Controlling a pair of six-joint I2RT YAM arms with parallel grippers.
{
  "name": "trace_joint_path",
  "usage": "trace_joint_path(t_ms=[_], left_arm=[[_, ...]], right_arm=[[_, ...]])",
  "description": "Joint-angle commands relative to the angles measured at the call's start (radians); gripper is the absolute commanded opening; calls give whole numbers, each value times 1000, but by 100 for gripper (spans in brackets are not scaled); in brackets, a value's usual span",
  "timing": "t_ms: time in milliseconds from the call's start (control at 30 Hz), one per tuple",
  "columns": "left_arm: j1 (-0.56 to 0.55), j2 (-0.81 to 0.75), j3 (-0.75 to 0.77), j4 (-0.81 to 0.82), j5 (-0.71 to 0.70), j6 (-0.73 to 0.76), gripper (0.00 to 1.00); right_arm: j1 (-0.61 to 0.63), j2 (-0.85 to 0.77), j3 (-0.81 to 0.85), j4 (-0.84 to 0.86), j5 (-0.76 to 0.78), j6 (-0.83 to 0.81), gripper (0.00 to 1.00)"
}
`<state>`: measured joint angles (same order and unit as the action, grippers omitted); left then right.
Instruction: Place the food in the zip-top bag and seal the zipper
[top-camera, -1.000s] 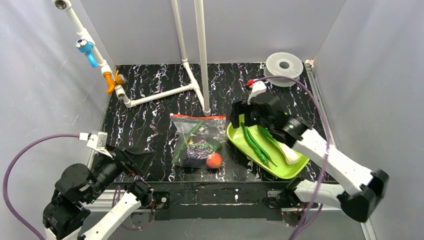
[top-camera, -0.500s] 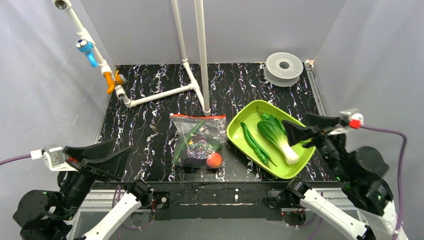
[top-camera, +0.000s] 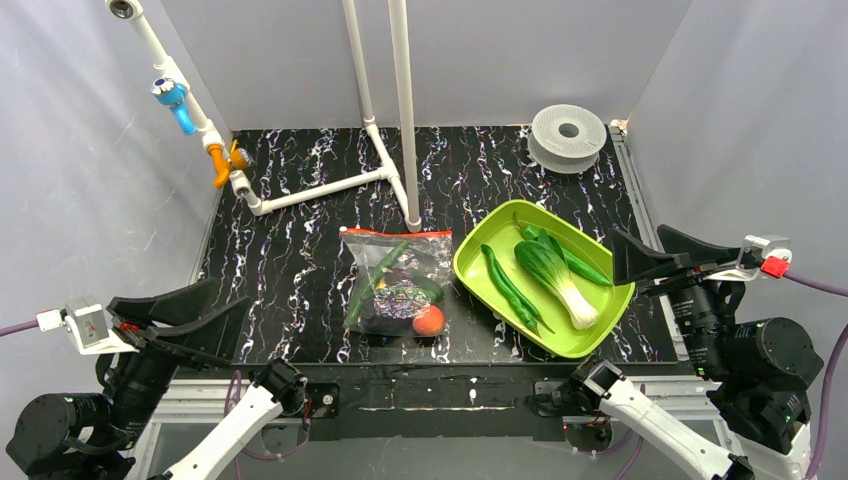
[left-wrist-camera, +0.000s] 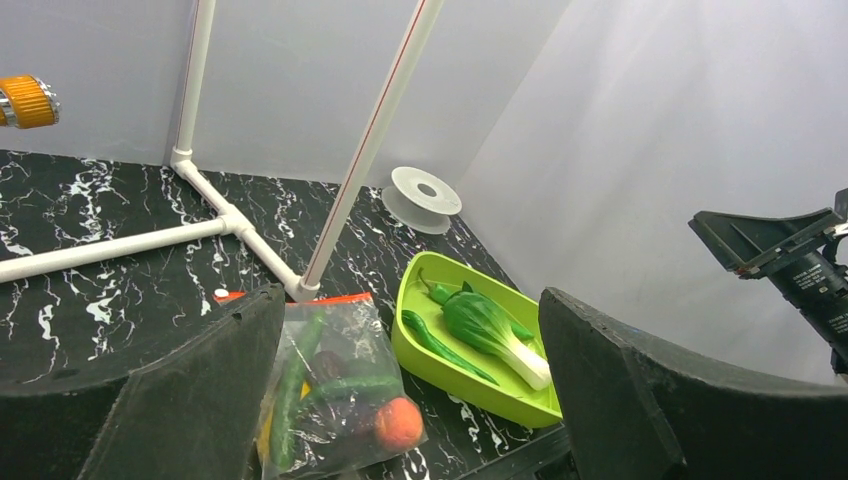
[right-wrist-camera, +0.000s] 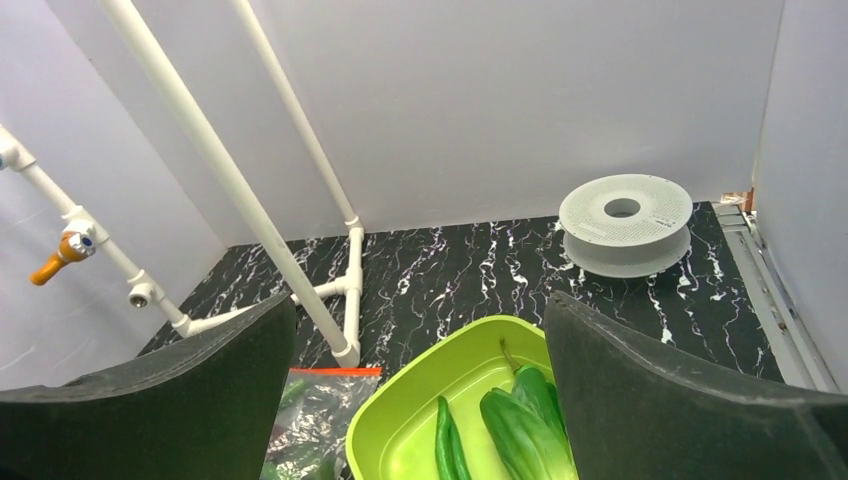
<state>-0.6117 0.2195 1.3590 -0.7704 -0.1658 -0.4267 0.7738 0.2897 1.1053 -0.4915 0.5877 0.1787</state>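
Note:
The clear zip-top bag (top-camera: 395, 280) lies flat mid-table, its red-orange zipper (top-camera: 395, 233) along the far edge. Inside are a red-orange tomato (top-camera: 428, 320), a dark eggplant (top-camera: 385, 300), a yellow piece and long green vegetables. The left wrist view shows the bag (left-wrist-camera: 335, 390) and tomato (left-wrist-camera: 398, 422). A bok choy (top-camera: 555, 275) and green peppers (top-camera: 510, 288) lie in the lime-green tray (top-camera: 470, 265). My left gripper (top-camera: 225, 300) is open and empty, drawn back at the near left. My right gripper (top-camera: 640, 240) is open and empty, at the near right beside the tray.
A white pipe frame (top-camera: 400, 110) stands behind the bag, its foot close to the zipper. A white spool (top-camera: 568, 135) sits at the far right corner. A pipe with orange and blue fittings (top-camera: 215, 150) runs up the left wall. Grey walls enclose the table.
My right gripper has left the tray and pulled back to the near right, uncovering the bok choy. My left gripper has pulled back toward the near left. Bag and tray have not moved.

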Motion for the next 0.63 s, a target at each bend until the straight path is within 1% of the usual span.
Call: trace_joint_path(t_ms=[0, 233, 367, 533, 600], left_arm=[[1, 8, 26, 8, -14, 11, 98], [1, 5, 38, 2, -15, 3, 98], [1, 4, 37, -5, -17, -3, 98], [1, 1, 27, -9, -16, -17, 98], [1, 0, 27, -10, -15, -21, 98]], right_arm=[[1, 2, 21, 51, 49, 11, 98], [1, -6, 22, 55, 77, 33, 98], [1, -10, 34, 55, 115, 75, 98], [1, -8, 32, 55, 78, 37, 98], [1, -4, 37, 56, 97, 39, 98]])
